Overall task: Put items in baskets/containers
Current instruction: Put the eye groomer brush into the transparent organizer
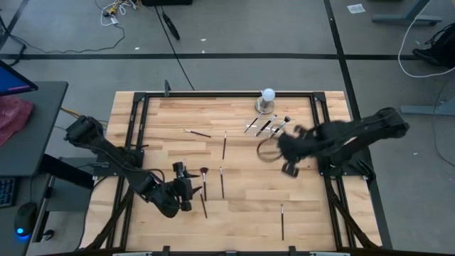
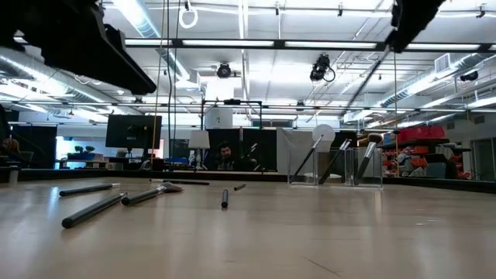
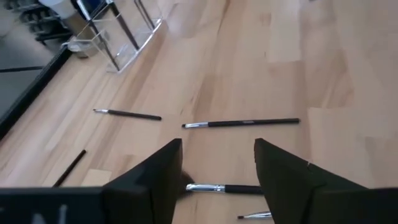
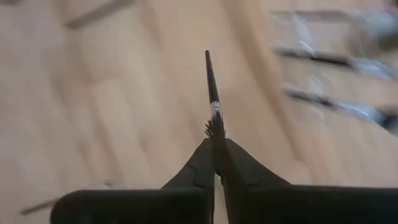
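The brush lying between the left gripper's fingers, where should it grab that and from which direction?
Grip the brush on its slim dark handle, just behind the silver ferrule, coming straight down from above. It lies flat on the table, crosswise between the open left gripper fingers, so they must first make about a quarter turn to close across its thin width.

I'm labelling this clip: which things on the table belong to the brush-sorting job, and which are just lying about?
Part of the job:
- loose makeup brushes scattered on the table
- clear tray already holding some brushes
- brush pinched in the right gripper
- left gripper, open above a brush

Just lying about:
- white ball on a round base at the table's far edge
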{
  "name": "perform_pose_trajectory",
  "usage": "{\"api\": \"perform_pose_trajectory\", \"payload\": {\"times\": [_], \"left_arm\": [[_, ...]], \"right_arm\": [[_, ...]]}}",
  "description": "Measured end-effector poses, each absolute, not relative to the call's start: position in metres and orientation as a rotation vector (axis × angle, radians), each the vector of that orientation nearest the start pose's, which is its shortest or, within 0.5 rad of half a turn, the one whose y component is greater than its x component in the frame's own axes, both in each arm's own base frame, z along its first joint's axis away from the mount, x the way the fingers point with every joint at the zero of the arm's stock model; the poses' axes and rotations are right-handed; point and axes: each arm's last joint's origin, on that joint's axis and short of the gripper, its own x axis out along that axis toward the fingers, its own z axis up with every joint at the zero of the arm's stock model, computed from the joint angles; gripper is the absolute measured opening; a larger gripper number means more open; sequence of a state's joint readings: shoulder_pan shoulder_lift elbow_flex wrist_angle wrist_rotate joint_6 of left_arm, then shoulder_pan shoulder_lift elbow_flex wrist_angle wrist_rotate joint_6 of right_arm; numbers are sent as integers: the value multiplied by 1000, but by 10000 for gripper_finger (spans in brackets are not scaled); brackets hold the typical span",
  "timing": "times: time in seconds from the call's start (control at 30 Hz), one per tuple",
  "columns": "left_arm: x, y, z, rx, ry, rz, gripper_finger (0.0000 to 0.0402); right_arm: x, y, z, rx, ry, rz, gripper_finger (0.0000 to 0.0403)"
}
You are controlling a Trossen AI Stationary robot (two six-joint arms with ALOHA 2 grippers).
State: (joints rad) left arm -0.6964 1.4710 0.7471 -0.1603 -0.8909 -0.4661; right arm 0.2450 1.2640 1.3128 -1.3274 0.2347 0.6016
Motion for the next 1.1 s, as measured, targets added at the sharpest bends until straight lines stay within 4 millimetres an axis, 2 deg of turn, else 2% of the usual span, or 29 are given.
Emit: {"api": "perform_pose_trajectory", "payload": {"times": [0.17,0.37,0.53,0.7,1.1], "left_arm": [[226,-157,175,176,559,334,195],[231,-155,172,166,558,350,195],[232,-154,172,162,562,349,195],[232,-154,172,160,561,349,195],[232,-154,172,154,560,350,195]], "right_arm": [[186,4,342,222,1252,-491,9],[189,-38,336,199,1325,-542,9],[196,-65,326,203,1413,-515,9],[206,-82,313,211,1477,-429,9],[229,-107,285,203,1546,-208,9]]}}
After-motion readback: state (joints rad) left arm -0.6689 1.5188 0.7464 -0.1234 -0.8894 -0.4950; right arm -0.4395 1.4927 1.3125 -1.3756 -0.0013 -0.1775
